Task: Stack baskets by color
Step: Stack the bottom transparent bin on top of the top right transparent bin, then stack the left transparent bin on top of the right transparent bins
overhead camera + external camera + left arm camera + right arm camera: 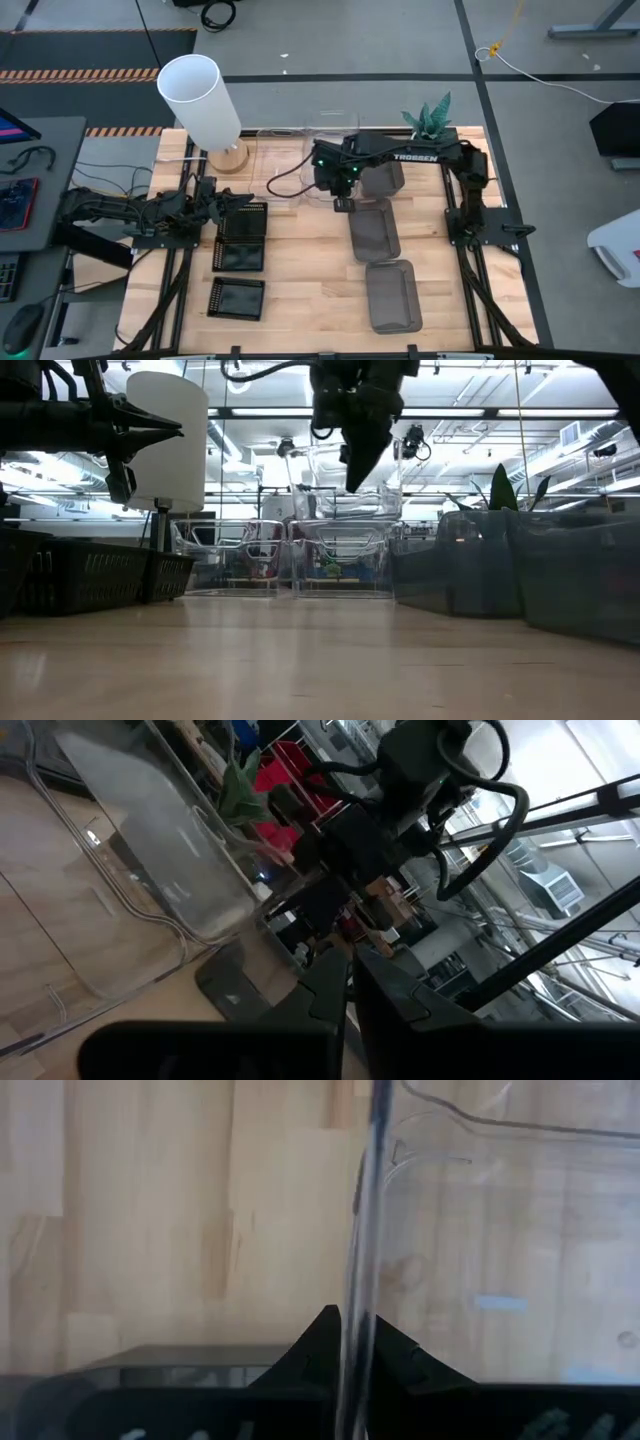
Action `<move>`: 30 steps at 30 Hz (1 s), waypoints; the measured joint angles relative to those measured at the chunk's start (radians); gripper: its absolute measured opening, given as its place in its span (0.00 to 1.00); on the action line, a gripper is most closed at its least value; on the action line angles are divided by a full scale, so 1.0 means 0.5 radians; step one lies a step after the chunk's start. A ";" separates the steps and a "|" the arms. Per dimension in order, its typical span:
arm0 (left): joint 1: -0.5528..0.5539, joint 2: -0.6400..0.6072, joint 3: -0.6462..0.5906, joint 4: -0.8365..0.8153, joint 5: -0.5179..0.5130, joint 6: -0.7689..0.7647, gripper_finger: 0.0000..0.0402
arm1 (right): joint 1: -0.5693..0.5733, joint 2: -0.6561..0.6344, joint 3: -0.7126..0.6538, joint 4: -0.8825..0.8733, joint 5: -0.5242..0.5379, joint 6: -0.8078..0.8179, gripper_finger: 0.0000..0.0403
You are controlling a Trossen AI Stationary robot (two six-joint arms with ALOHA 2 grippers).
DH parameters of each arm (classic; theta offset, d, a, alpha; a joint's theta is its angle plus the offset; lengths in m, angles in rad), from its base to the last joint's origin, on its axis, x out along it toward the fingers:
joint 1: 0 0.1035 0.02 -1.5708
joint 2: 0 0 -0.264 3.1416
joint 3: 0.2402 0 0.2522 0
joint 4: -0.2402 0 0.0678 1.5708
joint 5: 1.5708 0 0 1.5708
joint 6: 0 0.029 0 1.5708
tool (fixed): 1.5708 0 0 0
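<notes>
My right gripper (355, 480) hangs over the table's far middle, shut on a clear basket (350, 495) that is lifted above the other clear baskets (340, 560) standing at the far edge. Three smoky grey baskets (375, 232) lie in a row from the middle toward the near right. Three black grid baskets (241, 235) sit on the left. My left gripper (215, 195) waits shut and raised at the table's left side, holding nothing. My right gripper has the clear basket's thin side wall (362, 1260) between its two fingers (315, 1342), one finger on each face of the wall. The fingers come from above, slanting steeply down. The basket is lifted clear of the table.
A white cylindrical lamp (200, 100) on a wooden foot stands at the far left. A small potted plant (432, 118) stands at the far right. Bare wood (310, 290) lies between the black and the grey baskets.
</notes>
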 joint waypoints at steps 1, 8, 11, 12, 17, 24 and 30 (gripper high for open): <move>0.000 -0.001 0.000 0.000 0.000 -0.001 0.07 | -0.005 -0.030 -0.057 0.057 -0.003 0.008 0.07; 0.000 -0.001 0.000 -0.001 0.000 0.000 0.08 | -0.038 -0.142 -0.343 0.339 -0.080 0.087 0.11; 0.000 -0.001 0.000 0.000 0.000 -0.001 0.08 | -0.037 -0.138 -0.369 0.324 -0.085 0.106 0.15; 0.000 -0.001 0.000 0.000 0.000 0.000 0.08 | -0.037 -0.135 -0.372 0.335 -0.088 0.109 0.16; 0.000 -0.001 0.000 0.000 0.000 0.000 0.06 | -0.033 -0.135 -0.380 0.353 -0.109 0.098 0.19; 0.001 0.000 0.000 -0.001 0.000 0.000 0.08 | -0.041 -0.135 -0.380 0.360 -0.206 0.158 0.25; 0.001 -0.001 0.000 -0.001 0.000 0.000 0.08 | -0.057 -0.135 -0.380 0.357 -0.265 0.241 0.32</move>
